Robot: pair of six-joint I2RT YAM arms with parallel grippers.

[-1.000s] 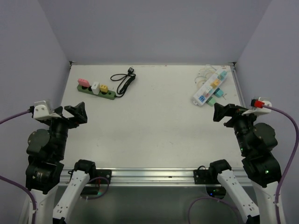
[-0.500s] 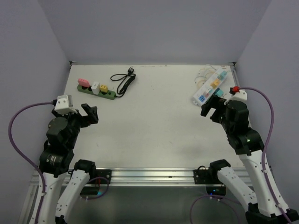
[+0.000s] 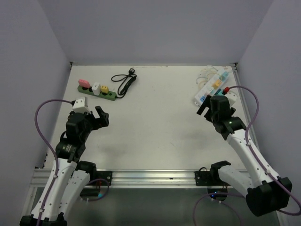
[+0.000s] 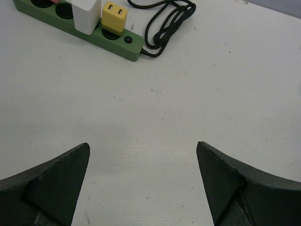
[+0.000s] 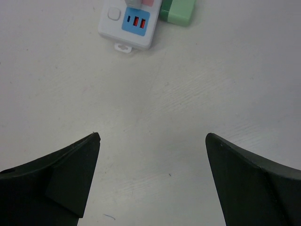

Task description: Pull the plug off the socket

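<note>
Plugs: white adapter (image 4: pixel 86 16), yellow plug (image 4: pixel 115 16) seated in green power strip (image 4: pixel 96 36), table's (image 3: pixel 155 117) far left; black cord (image 4: pixel 164 26) coiled beside
Left gripper (image 4: pixel 142 146): jaws spread, empty; over table, short of that strip
Right gripper (image 5: pixel 153 136): jaws spread, empty; near white power strip (image 5: pixel 126 23)

Pale lilac walls (image 3: pixel 141 28) enclose a white table (image 3: pixel 160 122).

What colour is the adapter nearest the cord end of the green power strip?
Yellow; the adapter shows best in the left wrist view.
</note>
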